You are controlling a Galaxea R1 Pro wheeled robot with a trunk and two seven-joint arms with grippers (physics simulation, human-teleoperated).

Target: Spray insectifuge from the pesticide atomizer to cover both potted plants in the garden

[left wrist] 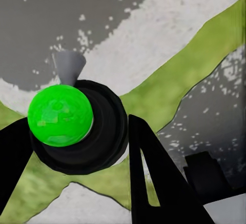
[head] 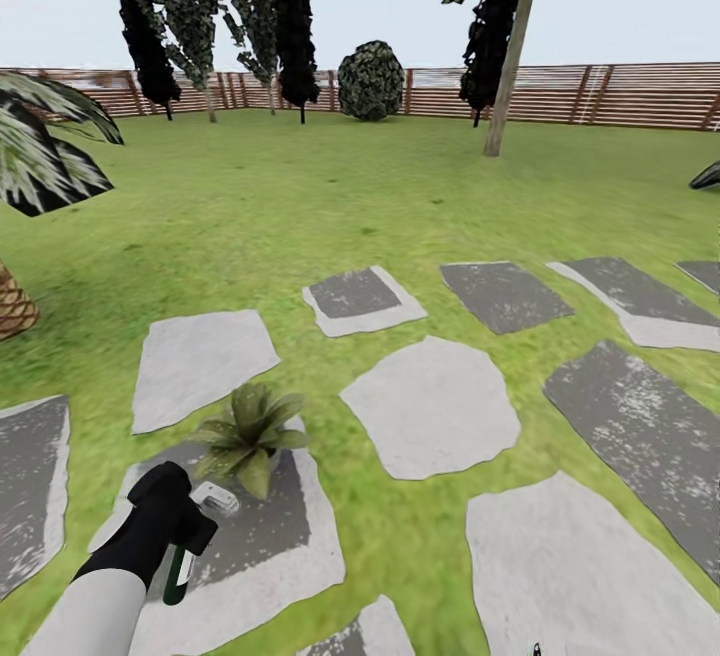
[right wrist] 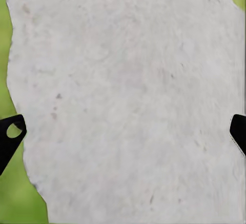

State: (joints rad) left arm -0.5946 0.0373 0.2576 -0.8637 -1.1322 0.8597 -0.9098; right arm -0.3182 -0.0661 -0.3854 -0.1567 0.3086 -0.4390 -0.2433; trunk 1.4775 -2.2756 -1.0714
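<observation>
Left gripper (head: pixel 178 521), lower left of the head frame: black fingers clamped on the pesticide atomizer (head: pixel 180 568). Bottle's long axis near vertical, dark green body hanging below the grip; whitish spray head (head: pixel 215 498) aimed up-right at the potted plant (head: pixel 248 433) just beyond. No label or writing legible. Left wrist view: bright green bottle end (left wrist: pixel 60 115) between the fingers. Plant sits on a grey stepping stone (head: pixel 250 546) in the lawn (head: pixel 300 206). Right gripper (right wrist: pixel 123 131): fingers wide apart over a pale stone (right wrist: pixel 128 90). Wooden fence (head: pixel 620 96) along the upper frame.
</observation>
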